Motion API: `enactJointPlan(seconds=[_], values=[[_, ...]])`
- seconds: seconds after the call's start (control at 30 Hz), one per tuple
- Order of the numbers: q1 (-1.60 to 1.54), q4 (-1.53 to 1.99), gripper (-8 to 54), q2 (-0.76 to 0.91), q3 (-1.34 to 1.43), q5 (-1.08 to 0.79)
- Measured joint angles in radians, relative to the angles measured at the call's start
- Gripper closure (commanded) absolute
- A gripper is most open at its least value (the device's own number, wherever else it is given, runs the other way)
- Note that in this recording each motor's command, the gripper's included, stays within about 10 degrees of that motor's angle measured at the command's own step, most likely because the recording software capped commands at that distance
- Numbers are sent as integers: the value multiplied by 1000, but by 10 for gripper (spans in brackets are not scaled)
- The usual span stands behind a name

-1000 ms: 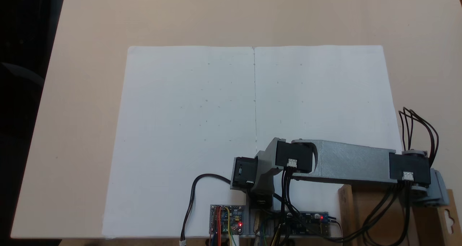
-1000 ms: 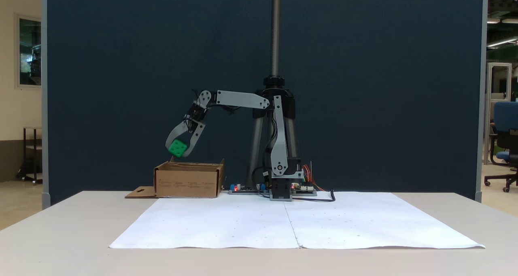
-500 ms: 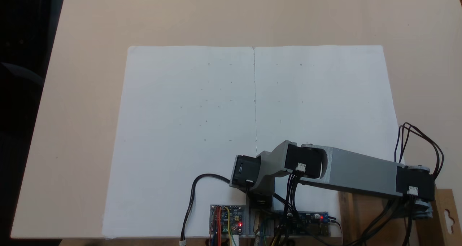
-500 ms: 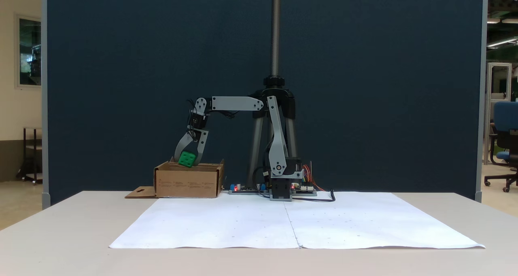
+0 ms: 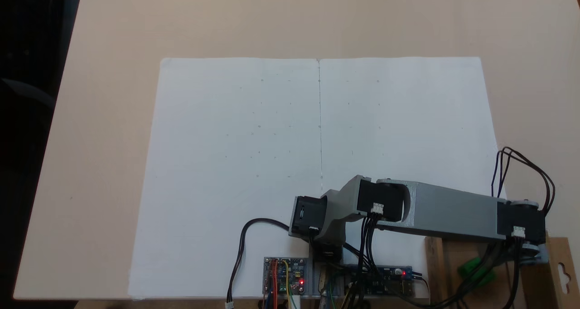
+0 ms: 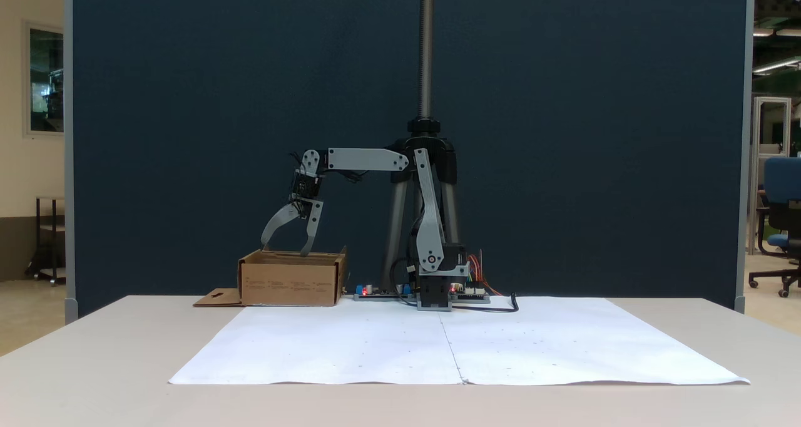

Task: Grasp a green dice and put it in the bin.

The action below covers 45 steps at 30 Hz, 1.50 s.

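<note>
The green dice lies inside the brown cardboard bin, partly behind black cables, at the bottom right of a fixed view. Seen from the table's front, the bin stands left of the arm's base and its wall hides the dice. My gripper hangs just above the bin's opening, open, its two grey fingers spread apart with nothing between them. The bin's side flap with the hang-hole cutout lies flat beside it.
A large white paper sheet covers the middle of the beige table. Circuit boards with lit red lights and loose wires sit at the arm's base. A dark partition and a tripod pole stand behind.
The gripper has opened and let go of the green dice, which has dropped into the bin. The arm has barely moved since half a second ago.
</note>
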Motion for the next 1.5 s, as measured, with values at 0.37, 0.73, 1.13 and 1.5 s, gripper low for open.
enactJointPlan(seconds=[0.37,0.73,1.13,1.5], values=[[-348,-322,36,98,2,238],[-821,-551,20,319,2,298],[-1433,-552,8,520,262,298],[-1663,-853,5,744,854,298]])
